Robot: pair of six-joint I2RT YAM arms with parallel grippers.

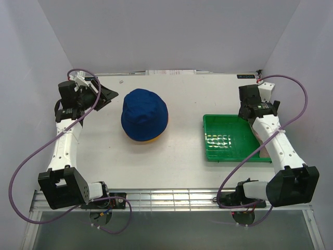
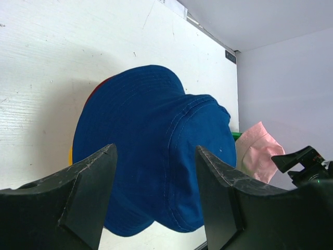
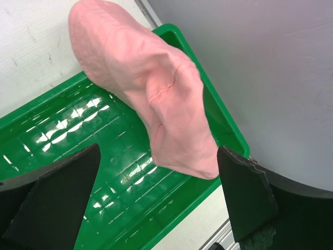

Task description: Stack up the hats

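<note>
Pink hat is the one left out: it lies slumped over the far rim of the green tray, half in, half hanging toward the wall. The rest are piled mid-desk, blue hat on top, a yellow brim peeking out underneath.

The job looks nearly done, with this pink one to collect and crown the stack. To do it cleanly, I'd go down over the bunched crown rather than the loose brim and pinch a good fold of cloth. Then lift high enough for the brim to clear the tray rim, carry it across and set it crown-up, centred on the blue. Soft fabric will sag and may snag on that rim, so lift straight first.

Right end effector is spread wide, fingers either side of the pink hat and gripping nothing. Whether the cloth brushes the right finger I can't tell.

Left end effector is also parted and empty, hovering off to the side of the stack and facing the blue hat, clear of it.
</note>
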